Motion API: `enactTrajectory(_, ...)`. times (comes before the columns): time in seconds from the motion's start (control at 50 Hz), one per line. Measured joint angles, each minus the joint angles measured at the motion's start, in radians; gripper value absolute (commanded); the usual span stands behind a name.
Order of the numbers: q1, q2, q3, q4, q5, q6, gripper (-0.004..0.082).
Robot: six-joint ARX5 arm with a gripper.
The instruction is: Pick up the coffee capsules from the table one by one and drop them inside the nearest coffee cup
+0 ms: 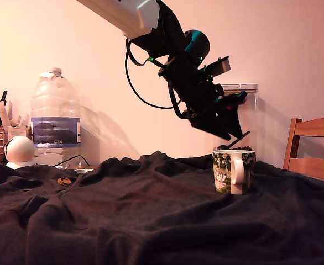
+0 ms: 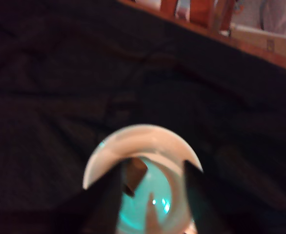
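Gripper: your gripper (image 1: 236,144) hangs tilted just above the rim of the cup, fingertips pointing down into the opening. In the wrist view its two dark fingers (image 2: 106,195) stand apart, one on each side of the cup's mouth. A small brownish shape shows between them, but the picture is too blurred for you to tell if it is a capsule or if anything is gripped.

Cup: the white mug (image 1: 233,170) with the green leaf print stands upright on the cloth, at the exterior view's right, its handle facing the camera. From the wrist you look straight down into it; the inside looks pale with a teal glow.

Capsule: one copper-brown capsule (image 1: 65,180) lies on the cloth at the exterior view's left, well apart from the cup.

Table: the dark wrinkled cloth (image 1: 151,221) covers the whole surface.

Around it: a white ball-shaped object (image 1: 20,151) and a big clear water bottle (image 1: 55,118) stand at the far left edge; a clear lidded canister (image 1: 249,118) rises behind the cup; a wooden chair (image 1: 314,144) stands at the right.
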Motion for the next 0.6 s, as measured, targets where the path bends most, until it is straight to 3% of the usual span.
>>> enactTrajectory(0.6,0.036,-0.214,0.004,0.079,-0.011,0.0,-0.002)
